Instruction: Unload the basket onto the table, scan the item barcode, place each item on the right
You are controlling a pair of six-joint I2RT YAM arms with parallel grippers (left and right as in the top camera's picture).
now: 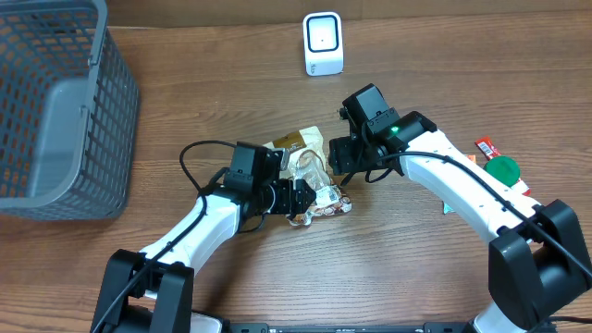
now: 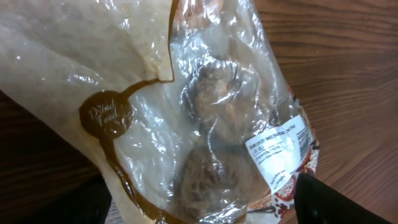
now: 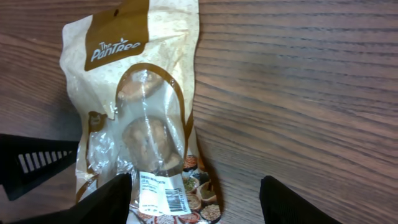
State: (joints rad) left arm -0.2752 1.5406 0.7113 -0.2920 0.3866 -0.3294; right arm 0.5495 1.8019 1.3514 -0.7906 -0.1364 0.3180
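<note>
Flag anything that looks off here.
The bag lies crumpled on the table, its clear film creased. The barcode label near its bottom edge sits tilted and rippled on that film. Nothing looks spilled.

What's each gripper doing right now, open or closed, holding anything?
Left gripper: open, fingers spread either side of the clear and brown plastic snack bag.
Right gripper: open, holding nothing.
</note>
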